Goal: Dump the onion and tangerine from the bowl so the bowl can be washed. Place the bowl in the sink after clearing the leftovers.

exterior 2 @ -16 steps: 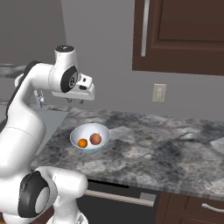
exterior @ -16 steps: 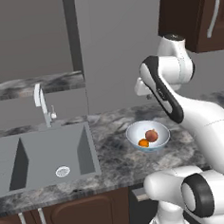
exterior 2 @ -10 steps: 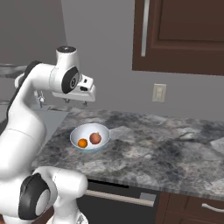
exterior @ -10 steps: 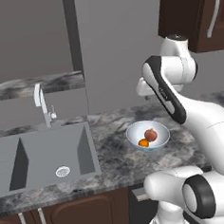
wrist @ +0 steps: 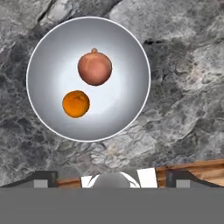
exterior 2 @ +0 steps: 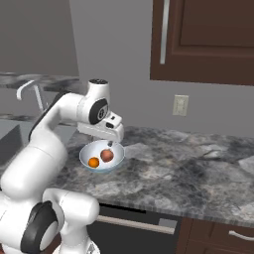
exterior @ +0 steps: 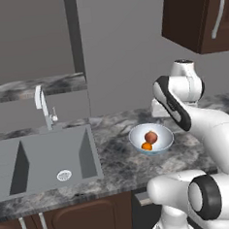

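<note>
Hovering over the bowl (wrist: 131, 48) at centre frame, our gripper (exterior 2: 110, 144) stands spread wide, holding nothing; onion (wrist: 94, 68) and tangerine (wrist: 75, 103) lie inside, just apart; we judge the approach underway; next we must descend to grasp the onion.

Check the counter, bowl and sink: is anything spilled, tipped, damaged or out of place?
Nothing stands out. The bowl sits upright on the counter, with the onion and tangerine inside it. The sink looks intact.
</note>
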